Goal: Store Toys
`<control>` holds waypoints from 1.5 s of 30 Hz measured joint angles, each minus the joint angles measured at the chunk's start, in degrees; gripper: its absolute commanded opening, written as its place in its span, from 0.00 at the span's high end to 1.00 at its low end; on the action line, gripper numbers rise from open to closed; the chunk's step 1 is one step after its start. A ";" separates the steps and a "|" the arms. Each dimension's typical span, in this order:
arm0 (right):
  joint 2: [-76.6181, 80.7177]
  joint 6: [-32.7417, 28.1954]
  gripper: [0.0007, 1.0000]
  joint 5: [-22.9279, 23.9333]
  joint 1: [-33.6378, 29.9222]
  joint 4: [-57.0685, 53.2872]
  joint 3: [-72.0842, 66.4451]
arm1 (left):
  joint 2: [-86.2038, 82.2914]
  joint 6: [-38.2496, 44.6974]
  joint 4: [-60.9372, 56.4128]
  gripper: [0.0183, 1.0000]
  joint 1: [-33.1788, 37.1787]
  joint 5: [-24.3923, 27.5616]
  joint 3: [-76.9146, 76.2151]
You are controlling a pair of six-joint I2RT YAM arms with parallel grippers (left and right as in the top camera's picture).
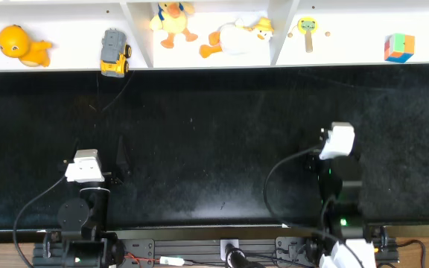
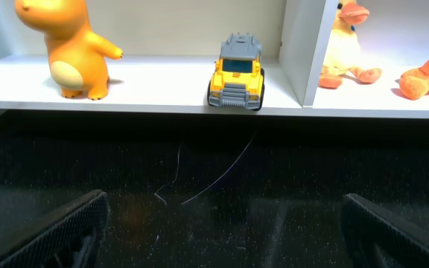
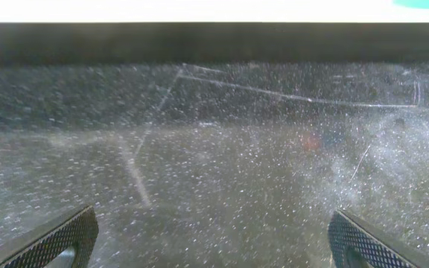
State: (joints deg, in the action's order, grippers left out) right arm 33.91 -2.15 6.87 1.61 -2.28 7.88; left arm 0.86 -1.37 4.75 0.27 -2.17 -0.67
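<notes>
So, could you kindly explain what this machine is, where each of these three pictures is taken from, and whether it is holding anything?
It is a robot with two arms, each ending in a two-finger gripper. The top view looks down from above; the arms stand at its bottom edge. The other two pictures come from wrist cameras, looking past the left gripper and the right gripper. Both are open and hold nothing, above a black work surface. Beyond it a white shelf holds an orange toy, a yellow truck, a yellow plush duck, a white plush duck, a wooden toy and a coloured cube.
</notes>
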 measured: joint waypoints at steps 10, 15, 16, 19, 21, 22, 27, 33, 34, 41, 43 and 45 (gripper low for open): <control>-21.90 -1.11 0.01 -3.02 -0.04 -2.25 -6.84 | 0.00 0.00 -0.02 0.00 0.00 -0.02 0.00; -28.37 -2.95 0.00 -3.67 -1.31 -2.32 -6.84 | 0.00 0.00 0.00 0.00 0.00 0.00 0.00; -29.81 -3.13 0.00 -3.67 -1.75 -2.25 -6.84 | 0.00 0.00 0.00 0.00 0.00 -0.02 0.00; -33.14 -3.65 0.00 -3.67 -3.04 -1.84 -6.84 | 0.00 0.00 0.00 0.00 0.00 -0.02 0.00; -33.27 -3.89 0.00 -3.67 -3.30 -1.97 -6.84 | 0.00 0.00 0.02 0.00 0.00 0.00 0.00; -33.29 -3.89 0.01 -3.69 -3.34 -2.03 -6.84 | -0.02 0.00 0.00 0.00 0.00 0.00 0.00; -33.29 -3.93 0.01 -3.67 -3.34 -2.10 -6.84 | 0.00 0.00 0.00 0.00 0.00 0.00 0.00; -33.29 -3.98 0.01 -3.67 -3.34 -2.10 -6.84 | 0.00 0.00 0.00 0.00 0.00 0.00 0.00; -33.27 -4.04 0.00 -3.67 -3.34 -2.08 -6.84 | 0.00 0.00 0.00 0.00 0.00 -0.02 0.00; -33.27 -4.09 0.00 -3.69 -3.34 -2.12 -6.84 | 0.00 0.00 0.00 0.00 0.00 -0.02 0.00; -33.29 -4.09 0.00 -3.67 -3.34 -2.12 -6.84 | 0.00 0.00 0.00 0.00 0.00 -0.02 0.00; -33.29 -4.07 0.01 -3.69 -3.34 -2.12 -6.84 | 0.00 0.00 0.00 0.00 0.00 0.00 0.00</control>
State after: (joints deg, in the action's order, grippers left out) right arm 0.62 -6.22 3.18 -1.74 -4.40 1.04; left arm 0.86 -1.37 4.75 0.27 -2.17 -0.67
